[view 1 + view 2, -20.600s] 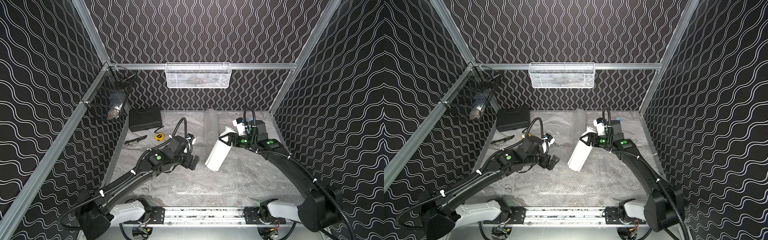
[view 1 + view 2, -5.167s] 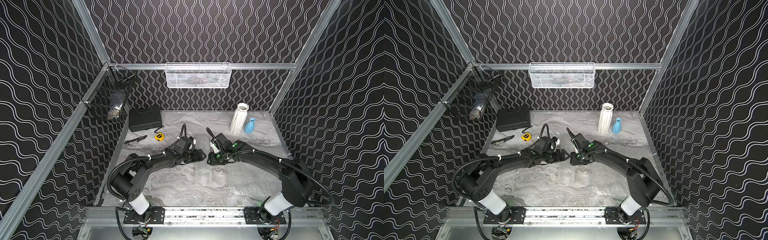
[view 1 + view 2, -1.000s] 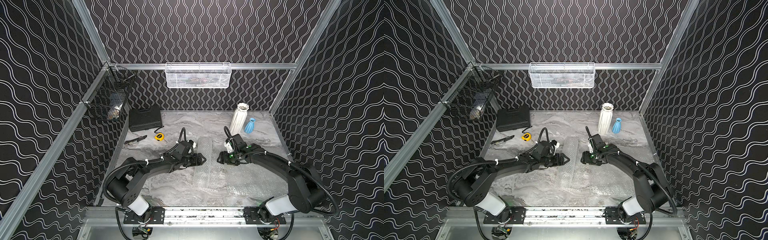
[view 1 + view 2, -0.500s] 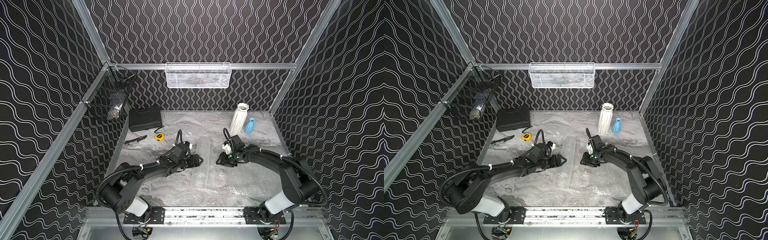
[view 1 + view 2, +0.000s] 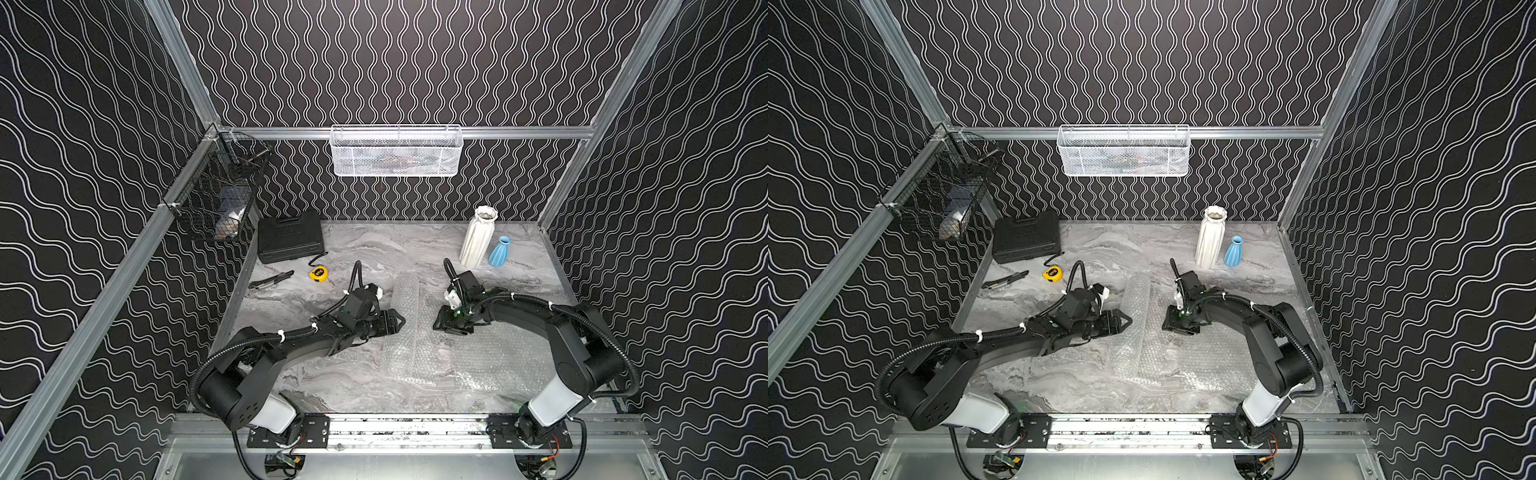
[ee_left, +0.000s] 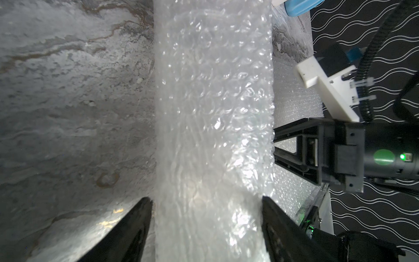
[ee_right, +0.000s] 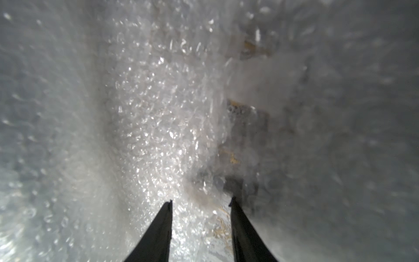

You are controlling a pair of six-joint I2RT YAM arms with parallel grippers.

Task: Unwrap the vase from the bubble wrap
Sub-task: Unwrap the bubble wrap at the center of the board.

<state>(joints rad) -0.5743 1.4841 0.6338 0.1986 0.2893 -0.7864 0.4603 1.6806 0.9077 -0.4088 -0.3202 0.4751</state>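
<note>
Dead centre of the marbled table [image 5: 374, 249], the bubble wrap roll [image 5: 406, 297] lies flat, its long axis running from the robot's side toward the back wall, with an arm on either flank. The left gripper [image 5: 400, 322] sits at the roll's left side, and its wrist view is plain: two black fingers [image 6: 140, 226] straddle the roll, plastic filling the gap between them, jaws only partly shut across its width. Opposite, the right gripper [image 5: 439, 326] is low at the roll's right flank, at the far edge of the flat sheet [image 5: 490, 357] spread over the near right of the table. Its fingertips [image 7: 166, 217] show apart in its own wrist view, but everything past them is a blur of bubbles, so whether they pinch a loose layer or merely rest on one cannot be told. Both grippers are level with each other along the roll, neither clearly nearer. That looks like the hinge of the next move: if the left arm pins the roll, a peel by the right would have to pull crosswise to that long axis, out toward the robot's right, or the layers would only slide. Back right, the white vase [image 5: 478, 239] and blue vase [image 5: 498, 252] stand upright, side by side and bare, well apart from the roll.
</note>
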